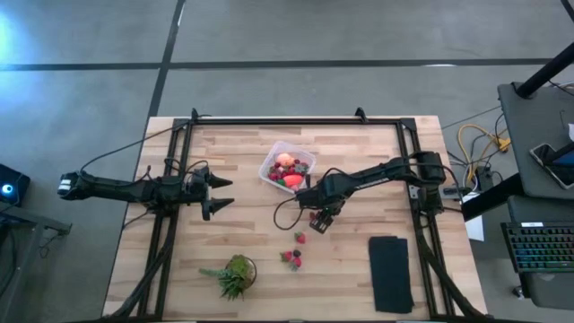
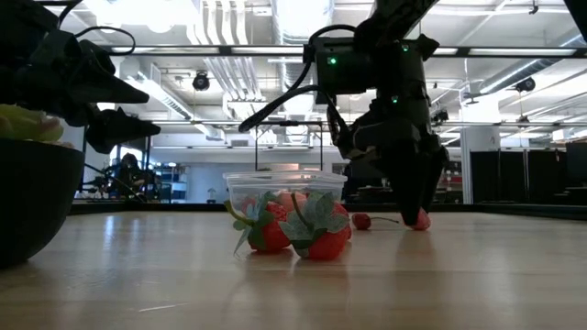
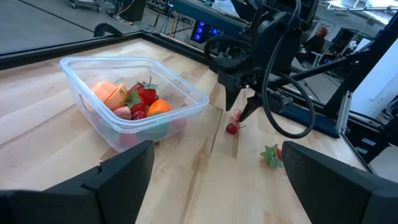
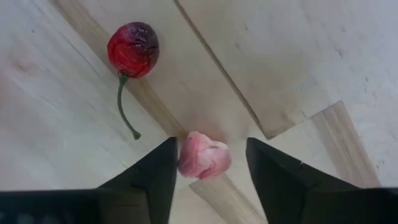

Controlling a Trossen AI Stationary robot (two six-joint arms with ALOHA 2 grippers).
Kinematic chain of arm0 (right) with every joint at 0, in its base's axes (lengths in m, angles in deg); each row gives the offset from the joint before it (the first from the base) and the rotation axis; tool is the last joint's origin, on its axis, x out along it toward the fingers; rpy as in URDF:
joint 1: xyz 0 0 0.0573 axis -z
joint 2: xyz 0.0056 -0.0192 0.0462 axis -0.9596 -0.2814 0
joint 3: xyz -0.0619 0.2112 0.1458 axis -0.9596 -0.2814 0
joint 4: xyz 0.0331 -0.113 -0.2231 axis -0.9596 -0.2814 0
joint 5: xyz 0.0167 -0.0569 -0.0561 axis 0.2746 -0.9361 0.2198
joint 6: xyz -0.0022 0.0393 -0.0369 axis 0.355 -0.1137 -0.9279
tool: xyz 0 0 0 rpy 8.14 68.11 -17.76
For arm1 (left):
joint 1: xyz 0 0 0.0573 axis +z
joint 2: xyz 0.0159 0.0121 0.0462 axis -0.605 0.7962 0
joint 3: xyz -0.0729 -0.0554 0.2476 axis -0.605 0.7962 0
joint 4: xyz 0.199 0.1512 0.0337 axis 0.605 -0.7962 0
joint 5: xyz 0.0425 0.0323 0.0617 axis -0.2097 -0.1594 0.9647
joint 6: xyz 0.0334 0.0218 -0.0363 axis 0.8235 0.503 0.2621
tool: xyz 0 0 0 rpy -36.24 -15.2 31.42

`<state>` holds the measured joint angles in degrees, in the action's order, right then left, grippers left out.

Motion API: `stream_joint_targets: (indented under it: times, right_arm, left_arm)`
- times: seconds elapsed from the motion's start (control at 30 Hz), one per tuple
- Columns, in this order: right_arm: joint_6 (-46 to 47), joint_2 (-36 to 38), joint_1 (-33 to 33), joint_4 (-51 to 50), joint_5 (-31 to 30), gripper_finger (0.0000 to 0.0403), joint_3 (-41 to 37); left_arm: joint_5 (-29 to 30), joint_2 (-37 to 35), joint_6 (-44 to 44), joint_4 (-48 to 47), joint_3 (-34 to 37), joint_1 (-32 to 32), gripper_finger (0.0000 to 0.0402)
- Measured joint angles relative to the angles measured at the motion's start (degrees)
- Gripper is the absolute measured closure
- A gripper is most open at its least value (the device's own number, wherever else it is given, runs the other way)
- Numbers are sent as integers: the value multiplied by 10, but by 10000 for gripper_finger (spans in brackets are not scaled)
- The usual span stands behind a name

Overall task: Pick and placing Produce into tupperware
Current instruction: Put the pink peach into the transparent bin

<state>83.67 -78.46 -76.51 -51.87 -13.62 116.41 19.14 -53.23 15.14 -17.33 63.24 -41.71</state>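
The tupperware (image 1: 288, 167) sat toward the back middle of the tabletop (image 1: 359, 269), and it already had a few bits of produce in it: a pale orange round fruit (image 3: 107, 92), a little strawberry (image 3: 144, 94) and a small orange piece (image 3: 158, 107), from what I could see through my left wrist camera. My right tool (image 1: 321, 218) was down at the tabletop just in front of the tub, fingers (image 4: 155, 177) partly open and straddling a small pink piece (image 4: 203, 157). The piece looked like it was brushing one finger, but the other finger stood clear, so I wouldn't call it gripped. Right beside it lay a dark red cherry-looking thing with a thin green stem (image 4: 133, 48), not touched by anything. Further toward the front edge there was one strawberry on its own (image 1: 300, 237) and then a pair close together (image 1: 291, 258). My left tool (image 1: 218, 192) hung off to the left side, fingers spread wide, holding nothing, well apart from the tub. There was also a spiky little plant (image 1: 236, 274) near the front and a flat black pad (image 1: 391, 273) off on the right.
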Motion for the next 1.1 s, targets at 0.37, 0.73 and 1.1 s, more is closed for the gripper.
stream_joint_targets:
  times: [0.37,0.73,1.1]
  right_arm:
    - [2,0,2,-2,21,321,0]
    - [11,24,2,-3,-5,336,45]
    - [-66,37,67,27,-112,328,210]
  left_arm:
    - [0,0,0,0,0,0,63]
    - [0,0,0,0,0,0,63]
    - [0,0,0,0,0,0,63]
